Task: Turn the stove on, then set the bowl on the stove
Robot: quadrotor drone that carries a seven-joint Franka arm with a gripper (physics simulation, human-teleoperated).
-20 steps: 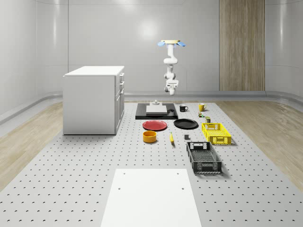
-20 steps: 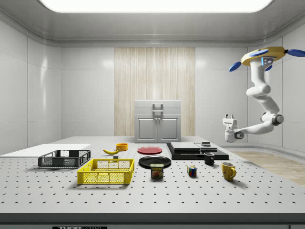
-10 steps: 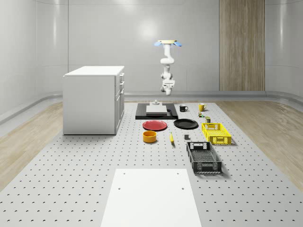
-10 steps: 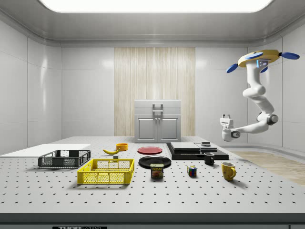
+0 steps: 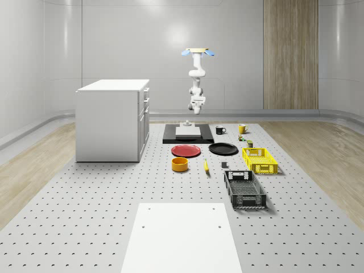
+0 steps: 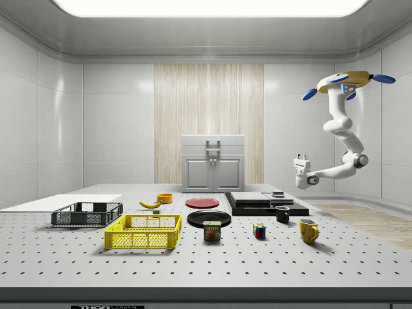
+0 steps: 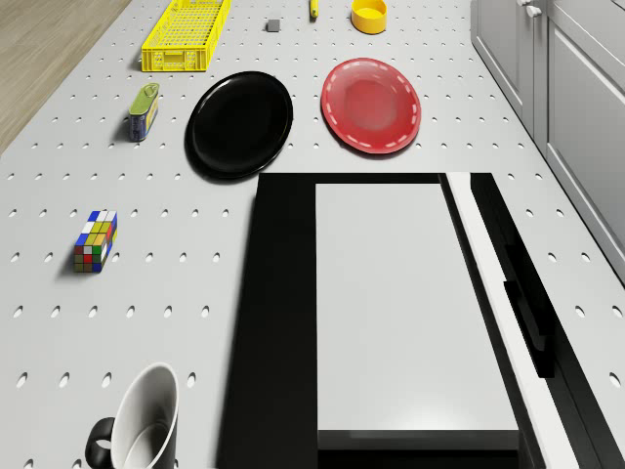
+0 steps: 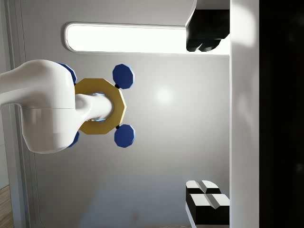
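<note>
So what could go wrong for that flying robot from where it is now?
Two things, I'd guess. The drone hovers beyond the stove's far end with its tool pointing upward, so it must turn over before reaching the stove's switch. And the black mug and yellow mug stand close to the stove, where a low arm swing might knock them.

A black stove [image 7: 283, 322] is topped by a pale grey slab [image 7: 405, 313]. Beside the stove, a red plate [image 7: 371, 105] is edged with white dashes, next to a black plate [image 7: 239, 123]; a yellow-orange bowl [image 7: 369, 15], yellow crate [image 7: 186, 37] and multicoloured cube [image 7: 95, 240] are seen.
</note>
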